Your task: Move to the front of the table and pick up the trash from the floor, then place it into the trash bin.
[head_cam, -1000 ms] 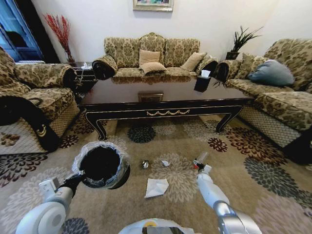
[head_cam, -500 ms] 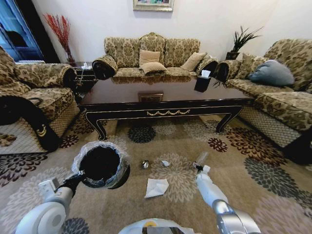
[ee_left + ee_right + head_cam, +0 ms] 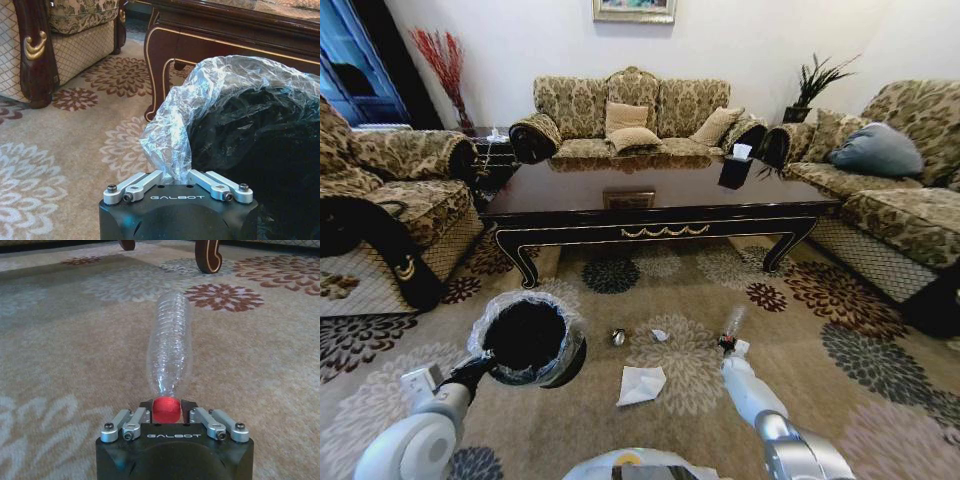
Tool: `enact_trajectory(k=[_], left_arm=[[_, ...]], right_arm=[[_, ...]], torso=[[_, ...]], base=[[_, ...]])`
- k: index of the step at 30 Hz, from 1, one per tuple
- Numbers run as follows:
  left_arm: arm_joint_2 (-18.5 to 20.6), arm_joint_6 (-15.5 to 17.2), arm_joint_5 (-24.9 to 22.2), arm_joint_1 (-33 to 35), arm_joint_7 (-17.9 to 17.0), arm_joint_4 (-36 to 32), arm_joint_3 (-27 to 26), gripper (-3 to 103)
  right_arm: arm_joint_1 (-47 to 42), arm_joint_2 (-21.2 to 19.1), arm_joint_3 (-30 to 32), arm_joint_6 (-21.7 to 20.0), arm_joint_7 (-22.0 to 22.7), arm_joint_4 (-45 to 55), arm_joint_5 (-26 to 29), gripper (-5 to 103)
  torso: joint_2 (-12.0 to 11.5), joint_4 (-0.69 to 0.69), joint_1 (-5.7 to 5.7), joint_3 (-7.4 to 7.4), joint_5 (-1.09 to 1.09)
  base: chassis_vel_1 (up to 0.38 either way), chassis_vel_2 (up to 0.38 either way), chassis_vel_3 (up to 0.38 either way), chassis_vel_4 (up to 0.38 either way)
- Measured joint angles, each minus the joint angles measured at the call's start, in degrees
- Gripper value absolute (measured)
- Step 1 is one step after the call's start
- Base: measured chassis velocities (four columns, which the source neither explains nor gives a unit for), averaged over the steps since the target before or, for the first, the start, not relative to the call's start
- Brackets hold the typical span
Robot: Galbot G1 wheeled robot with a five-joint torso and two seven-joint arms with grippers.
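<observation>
My right gripper [image 3: 726, 344] [image 3: 166, 409] is shut on the red-capped neck of a clear crushed plastic bottle [image 3: 733, 321] [image 3: 170, 347], a piece of trash low over the floor [image 3: 790, 340]. The trash bin [image 3: 525, 338] [image 3: 250, 135], black with a thin plastic liner, hangs at my left with my left gripper [image 3: 478, 366] [image 3: 175, 176] shut on its bagged rim. On the carpet between them lie a crumpled white napkin [image 3: 642, 383], a tiny white scrap [image 3: 660, 334] and a small silvery ball [image 3: 618, 337]. The table [image 3: 650, 205] stands just beyond.
Patterned sofas surround the table: one behind it [image 3: 635, 115], an armchair at the left [image 3: 390, 200] and a sofa at the right [image 3: 890, 190]. A black tissue box [image 3: 735, 168] sits on the tabletop. A table leg [image 3: 208, 255] shows past the bottle.
My right gripper has lowered slightly and closed on the bottle. The left arm and the bin have stayed put.
</observation>
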Motion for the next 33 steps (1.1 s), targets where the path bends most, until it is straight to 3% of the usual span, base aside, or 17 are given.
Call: enact_trajectory(k=[13, 19, 21, 23, 29, 33], left_arm=[[-0.1, 0.0, 0.1, -1.6, 0.0, 1.5, 1.0, 2], [0.4, 0.0, -0.2, -2.3, 0.1, 2.6, 1.6, 2], [0.2, 0.0, 0.9, -3.5, 0.3, 3.9, 4.0, 2], [0.2, 0.0, 1.5, -4.1, 0.5, 4.7, 5.3, 2], [0.6, 0.0, 2.6, -5.3, 0.7, 7.3, 7.6, 2], [1.4, 0.0, 4.4, -6.3, 1.3, 10.2, 10.5, 2]], right_arm=[[-6.5, -1.1, 0.0, 2.8, -1.2, 6.6, -0.8, 27], [-14.9, -3.3, -2.6, 5.6, -3.4, 20.8, 3.4, 27], [-22.5, -5.4, -5.1, 10.0, -6.8, 37.5, 5.9, 27], [-25.3, -6.1, -6.2, 12.4, -9.5, 44.6, 6.6, 27], [-27.8, -8.3, -10.0, 17.6, -14.7, 54.0, 8.4, 27], [-28.4, -11.5, -16.3, 22.7, -19.3, 60.6, 10.3, 27]], torso=[[0.0, 0.0, 0.0, 0.0, 0.01], [0.0, -0.02, 0.0, 0.0, 0.01], [0.0, -0.01, 0.0, -0.01, 0.0], [0.0, 0.0, 0.0, 0.0, -0.01], [0.0, 0.0, 0.0, -0.01, -0.01], [0.0, 0.0, 0.0, 0.0, -0.02]], base=[[0.0, 0.0, 0.0, 0.0], [0.0, 0.0, 0.0, 0.0], [0.0, 0.0, 0.0, 0.0], [0.0, 0.0, 0.0, 0.0], [0.0, 0.0, 0.0, 0.0], [0.0, 0.0, 0.0, 0.0]])
